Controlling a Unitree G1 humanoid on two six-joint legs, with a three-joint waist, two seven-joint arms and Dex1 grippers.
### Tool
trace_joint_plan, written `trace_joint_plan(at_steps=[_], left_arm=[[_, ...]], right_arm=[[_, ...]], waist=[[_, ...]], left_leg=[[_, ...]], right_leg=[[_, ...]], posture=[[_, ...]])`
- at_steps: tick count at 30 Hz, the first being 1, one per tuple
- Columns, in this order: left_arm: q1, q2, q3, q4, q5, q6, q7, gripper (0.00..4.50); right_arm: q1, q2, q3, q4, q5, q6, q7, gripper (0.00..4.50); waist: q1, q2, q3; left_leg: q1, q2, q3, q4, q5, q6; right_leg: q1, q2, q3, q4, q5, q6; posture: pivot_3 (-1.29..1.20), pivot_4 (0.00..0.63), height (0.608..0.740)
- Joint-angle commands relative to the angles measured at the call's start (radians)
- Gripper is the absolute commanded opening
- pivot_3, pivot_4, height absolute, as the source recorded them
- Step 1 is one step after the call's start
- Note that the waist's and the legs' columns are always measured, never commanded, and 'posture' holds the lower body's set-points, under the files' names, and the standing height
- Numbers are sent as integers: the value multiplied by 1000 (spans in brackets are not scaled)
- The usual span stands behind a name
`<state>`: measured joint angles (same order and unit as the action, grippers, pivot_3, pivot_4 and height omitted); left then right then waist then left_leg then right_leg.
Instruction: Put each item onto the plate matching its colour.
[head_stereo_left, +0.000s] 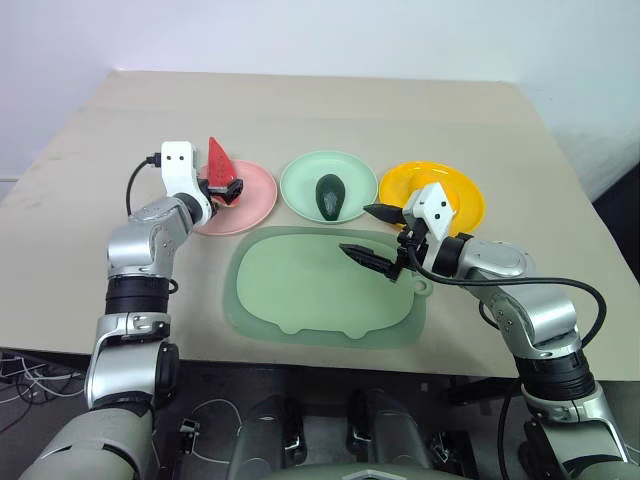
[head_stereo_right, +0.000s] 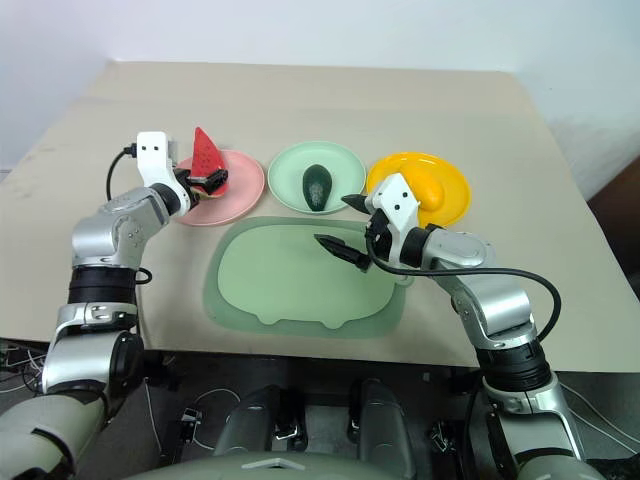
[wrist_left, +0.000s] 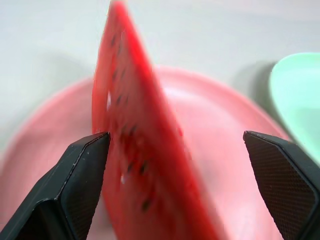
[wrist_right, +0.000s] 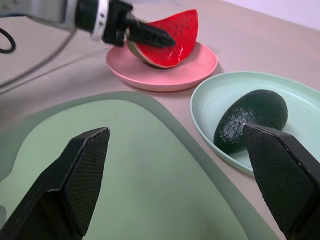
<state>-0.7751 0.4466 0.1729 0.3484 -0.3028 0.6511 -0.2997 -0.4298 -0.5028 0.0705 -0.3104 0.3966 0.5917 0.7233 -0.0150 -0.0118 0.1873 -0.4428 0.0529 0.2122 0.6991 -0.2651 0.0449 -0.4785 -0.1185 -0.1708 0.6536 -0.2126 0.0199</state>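
While the watermelon wedge (wrist_left: 131, 150) stands on the pink plate (head_stereo_left: 262, 196), the left tool (head_stereo_left: 228, 190) straddles it, open.

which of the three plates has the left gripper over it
The pink plate, leftmost of the three, carrying the watermelon wedge. The left gripper is open around it; the mint and yellow plates have none.

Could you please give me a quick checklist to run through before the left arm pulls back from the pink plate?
1. Watermelon wedge rests on pink plate: ok.
2. Left gripper open around the wedge: ok, though one finger sits close against it.
3. Avocado on mint green plate: ok.
4. Yellow fruit on yellow plate: ok.
5. Right gripper open, holding nothing, over green mat: ok.
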Motion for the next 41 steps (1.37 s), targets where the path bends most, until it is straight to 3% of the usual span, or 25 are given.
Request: trace_joint_plan(at_steps=[1, 8, 17, 26, 41], left_arm=[[33, 51, 1, -161, 0, 28, -33, 4486], [129, 112, 38, -412, -86, 85, -142, 4486], [504, 151, 101, -675, -213, -197, -465, 4486], [637, 160, 98, -628, -223, -403, -628, 4486], [693, 143, 106, -538, -187, -556, -603, 4486]], right_arm=[[-6, -5, -19, -40, 13, -9, 0, 4500], [-1, -9, -34, -36, 26, -17, 12, 4500], [65, 14, -74, -88, 76, -38, 4, 4500], [145, 1, -126, -106, 142, -31, 14, 4500], [200, -90, -203, -90, 180, -27, 41, 4500]], waist=[[0, 0, 0], [2, 0, 0], [-1, 0, 0], [5, 1, 0], [3, 1, 0]], left_leg=[[0, 0, 0, 0, 0, 0], [0, 0, 0, 0, 0, 0], [0, 1, 0, -1, 0, -1], [-1, 0, 0, -1, -1, 1], [0, 0, 0, -2, -2, 1]], right_leg=[[0, 0, 0, 0, 0, 0], [0, 0, 0, 0, 0, 0], [-1, 0, 0, 0, 0, 0], [1, -1, 0, -6, -2, -4], [0, -1, 0, -6, -3, -3]], posture=[[0, 150, 696], [0, 150, 696], [0, 150, 696], [0, 150, 696], [0, 150, 696]])
